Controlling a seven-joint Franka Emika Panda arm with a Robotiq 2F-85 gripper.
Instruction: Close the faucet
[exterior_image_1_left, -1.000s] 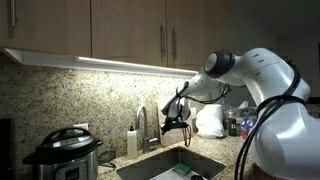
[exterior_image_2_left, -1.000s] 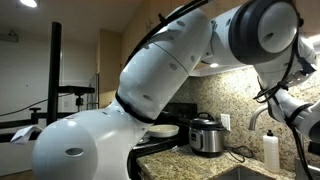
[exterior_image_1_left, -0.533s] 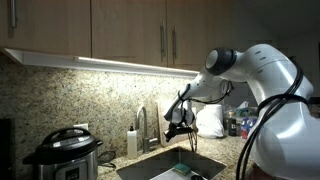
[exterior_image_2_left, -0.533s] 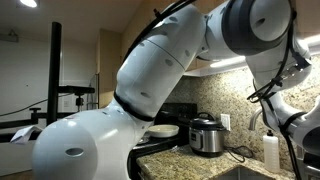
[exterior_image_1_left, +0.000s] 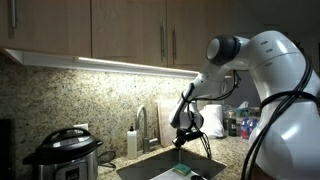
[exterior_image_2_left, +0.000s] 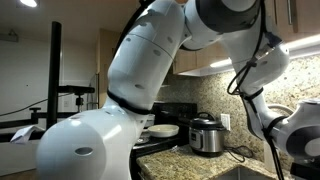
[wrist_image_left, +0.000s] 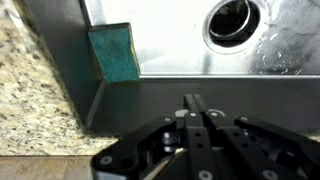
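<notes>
The faucet, a slim silvery tap with an arched spout, stands behind the sink in an exterior view. My gripper hangs over the sink basin, to the right of the faucet and apart from it, pointing down. In the wrist view the gripper is shut with both fingers pressed together and nothing between them. Below it lie the steel sink floor and the drain. The faucet is out of view in the wrist view, and I can only partly make it out in the exterior view filled by the arm.
A white pump soap bottle stands left of the faucet. A pressure cooker sits on the granite counter and also shows in an exterior view. A green sponge lies in the sink corner. Cabinets hang overhead.
My gripper has moved down and to the right, away from the faucet, over the sink. The arm's elbow has risen.
</notes>
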